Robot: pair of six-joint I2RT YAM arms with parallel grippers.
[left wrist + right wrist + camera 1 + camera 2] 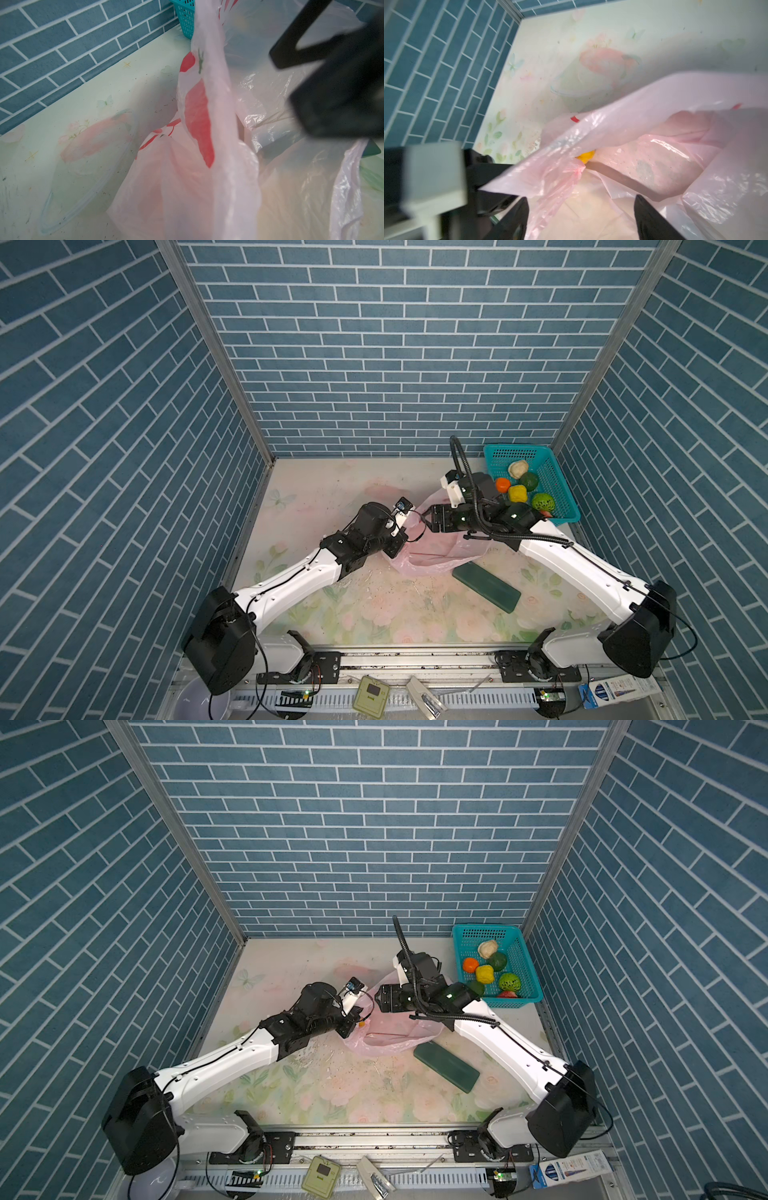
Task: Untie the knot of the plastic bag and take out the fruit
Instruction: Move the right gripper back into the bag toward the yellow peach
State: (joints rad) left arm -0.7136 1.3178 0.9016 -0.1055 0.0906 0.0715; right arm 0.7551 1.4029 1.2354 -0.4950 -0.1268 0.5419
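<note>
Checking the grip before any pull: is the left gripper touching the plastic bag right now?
Touching. In the right wrist view the rim of the plastic bag runs taut straight into the shut left gripper, with no gap between film and jaws.

The plastic bag hides most of a yellow thing. The right arm covers part of a green fruit.

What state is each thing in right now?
plastic bag: mouth open, slumped on the table, one edge lifted.
knot: none visible.
fruit: in the teal basket; whether any is inside the bag cannot be told.
green block: flat on the table beside the bag.
left gripper: shut on the bag's edge.
right gripper: open at the bag's mouth.
</note>
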